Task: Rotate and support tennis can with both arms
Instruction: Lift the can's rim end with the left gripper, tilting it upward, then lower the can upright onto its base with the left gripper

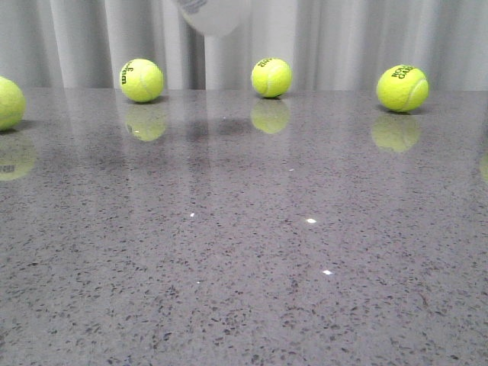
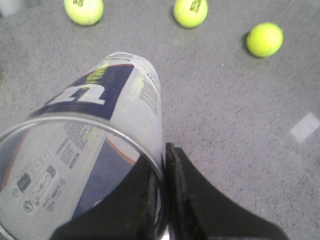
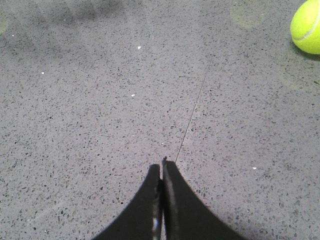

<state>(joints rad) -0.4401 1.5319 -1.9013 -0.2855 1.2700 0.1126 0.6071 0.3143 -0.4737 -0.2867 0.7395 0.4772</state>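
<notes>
Grey speckled table (image 1: pixel 244 290) below empty tennis can (image 2: pixel 95 150), rim-pinched in left claw (image 2: pixel 164 165); right claw (image 3: pixel 162 172) closed, empty.

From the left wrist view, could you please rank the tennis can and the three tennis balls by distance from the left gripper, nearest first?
1. The tennis can: clamped by the left gripper at its open rim, touching the fingers.
2. The ball nearest the can's far end, the middle ball and the ball on the fingers' outer side: all lie on the table beyond the can, too close to call.
</notes>
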